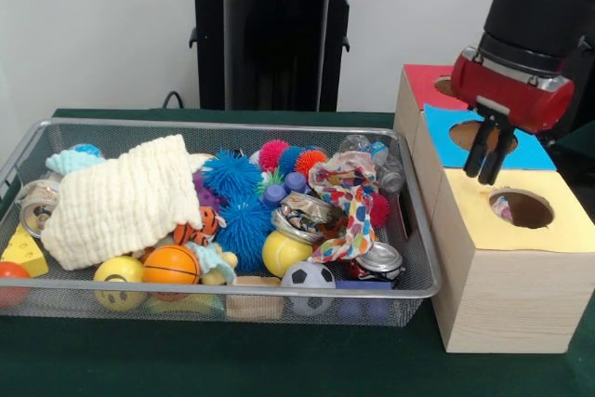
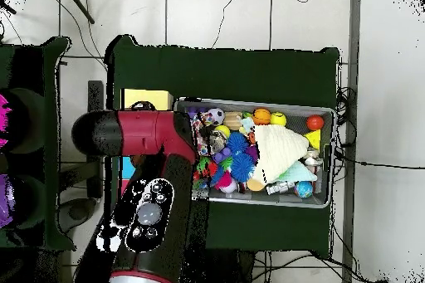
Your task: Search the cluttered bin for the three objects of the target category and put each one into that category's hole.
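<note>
My gripper (image 1: 487,161) hangs over the row of wooden boxes, above the seam between the blue-topped box (image 1: 530,150) and the yellow-topped box (image 1: 483,220). Its two dark fingers point down, slightly apart, with nothing between them. A small pinkish thing shows inside the yellow box's hole (image 1: 521,208). The wire bin (image 1: 416,230) left of the boxes is full of clutter: blue spiky balls (image 1: 232,194), crushed cans (image 1: 307,213), a crumpled polka-dot wrapper (image 1: 346,200), a yellow ball (image 1: 284,252) and a soccer ball (image 1: 308,275). In the overhead view my arm (image 2: 158,134) hides the gripper.
A cream cloth (image 1: 121,200) covers the bin's left half. An orange ball (image 1: 171,265), a yellow smiley ball (image 1: 119,278), a cheese wedge (image 1: 24,253) and a red ball (image 1: 9,278) lie along the front. A red-topped box (image 1: 423,84) stands farthest back. Overhead shows the bin (image 2: 328,114) and yellow box (image 2: 148,99).
</note>
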Controlling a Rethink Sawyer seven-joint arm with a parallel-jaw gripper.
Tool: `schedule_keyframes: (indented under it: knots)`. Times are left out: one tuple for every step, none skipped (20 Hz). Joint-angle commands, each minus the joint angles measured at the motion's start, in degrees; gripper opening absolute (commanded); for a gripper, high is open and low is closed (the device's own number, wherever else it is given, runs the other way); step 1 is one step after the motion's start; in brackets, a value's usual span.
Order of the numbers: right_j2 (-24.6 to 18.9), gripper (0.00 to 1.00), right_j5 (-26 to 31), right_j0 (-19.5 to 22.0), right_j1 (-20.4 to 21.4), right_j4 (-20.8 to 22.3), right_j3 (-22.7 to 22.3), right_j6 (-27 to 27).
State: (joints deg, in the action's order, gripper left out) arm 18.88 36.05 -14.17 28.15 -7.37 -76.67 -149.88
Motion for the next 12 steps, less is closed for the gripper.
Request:
schedule_keyframes:
  knots:
    - [-3.82,1.0,-2.56,4.32,3.49,-1.4,-6.29,-4.42]
    - [-4.57,1.0,-3.21,5.25,3.88,-0.95,-6.58,-2.86]
    - [-5.32,1.0,-3.85,6.17,4.28,-0.49,-6.87,-1.29]
    - [-6.67,1.0,-3.36,7.76,4.98,-0.7,-7.59,0.57]
    - [-7.17,1.0,-3.59,8.84,5.72,-0.37,-8.2,1.57]
    - [-7.5,1.0,-3.23,9.73,6.36,-0.17,-8.57,2.49]
    - [-7.84,1.0,-2.86,10.62,7.01,0.02,-8.94,3.4]
    - [-8.1,1.0,-2.49,11.38,7.46,0.33,-9.05,4.05]
    - [-8.59,1.0,-2.88,12.38,7.9,0.62,-9.51,4.59]
    - [-8.97,1.0,-3.56,13.38,8.04,1.23,-9.63,5.28]
    - [-9.63,1.0,-4.14,14.62,8.02,1.84,-9.72,6.28]
    - [-10.06,1.0,-4.36,15.63,7.89,2.41,-9.56,6.96]
